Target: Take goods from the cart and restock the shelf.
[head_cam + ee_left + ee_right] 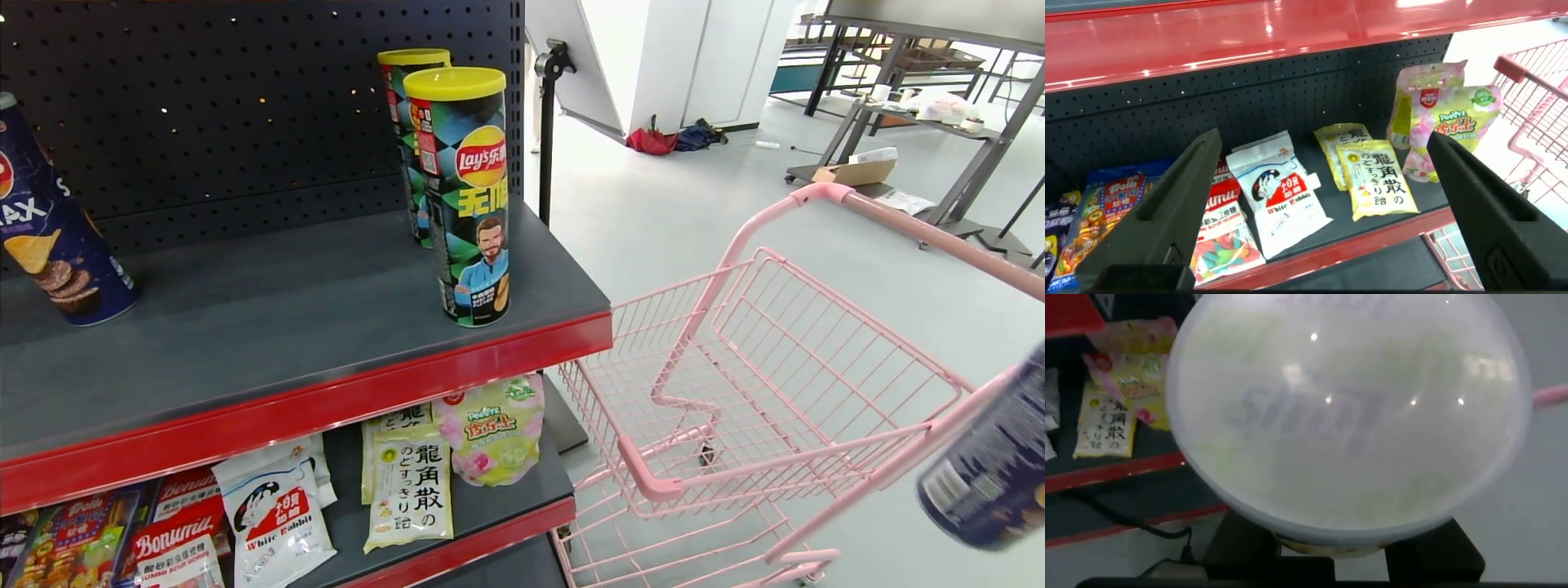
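Note:
A dark blue chip can [992,465] hangs tilted at the far right, over the near rim of the pink cart [816,196]. Its pale translucent lid [1347,408] looms close in the right wrist view, with my right gripper [1339,559] shut on the can's body behind it. Two green chip cans with yellow lids [473,204] [408,98] stand at the right end of the upper shelf [269,318]. Another dark blue can [49,237] leans at that shelf's left end. My left gripper [1323,143] is open and holds nothing, facing the lower shelf.
Snack bags lie on the lower shelf: a white candy bag [1278,196], yellow bags [1376,175] and a pink-green pouch [494,433]. The upper shelf has a red front edge [326,400] and a black pegboard back. The cart's basket looks empty. Metal tables stand far right.

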Motion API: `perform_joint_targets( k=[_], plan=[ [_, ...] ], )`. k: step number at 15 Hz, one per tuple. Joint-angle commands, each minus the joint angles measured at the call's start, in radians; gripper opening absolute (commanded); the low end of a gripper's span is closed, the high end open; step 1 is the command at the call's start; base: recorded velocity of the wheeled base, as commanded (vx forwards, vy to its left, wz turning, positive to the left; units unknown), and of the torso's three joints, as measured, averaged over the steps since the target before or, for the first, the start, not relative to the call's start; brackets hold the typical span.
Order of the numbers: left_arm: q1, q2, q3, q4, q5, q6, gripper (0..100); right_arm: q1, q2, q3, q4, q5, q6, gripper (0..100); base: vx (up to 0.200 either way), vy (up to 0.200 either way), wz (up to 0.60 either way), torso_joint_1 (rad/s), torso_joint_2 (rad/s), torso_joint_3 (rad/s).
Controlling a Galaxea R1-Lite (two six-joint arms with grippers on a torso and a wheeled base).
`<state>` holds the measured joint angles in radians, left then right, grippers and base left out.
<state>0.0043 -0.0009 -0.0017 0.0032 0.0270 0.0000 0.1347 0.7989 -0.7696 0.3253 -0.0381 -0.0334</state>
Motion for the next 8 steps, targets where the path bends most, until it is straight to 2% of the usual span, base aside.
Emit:
perform_joint_targets(
  k=[1, 6, 8],
  plan=[
    [0.000, 0.001, 0.000, 0.000, 0.001, 0.000, 100, -0.055, -0.308, 0.078, 0.147, -0.026, -0.036, 0, 0.000, 0.000, 0.00, 0.000, 0.00, 0.000],
    [0.000, 0.001, 0.000, 0.000, 0.001, 0.000, 100, -0.060, -0.314, 0.082, 0.155, -0.037, -0.042, 0, 0.000, 0.000, 0.00, 0.000, 0.00, 0.000],
    [0.000, 0.001, 0.000, 0.000, 0.001, 0.000, 100, -0.060, -0.313, 0.082, 0.155, -0.037, -0.042, 0, 0.000, 0.000, 0.00, 0.107, -0.32, -0.205]
  ],
)
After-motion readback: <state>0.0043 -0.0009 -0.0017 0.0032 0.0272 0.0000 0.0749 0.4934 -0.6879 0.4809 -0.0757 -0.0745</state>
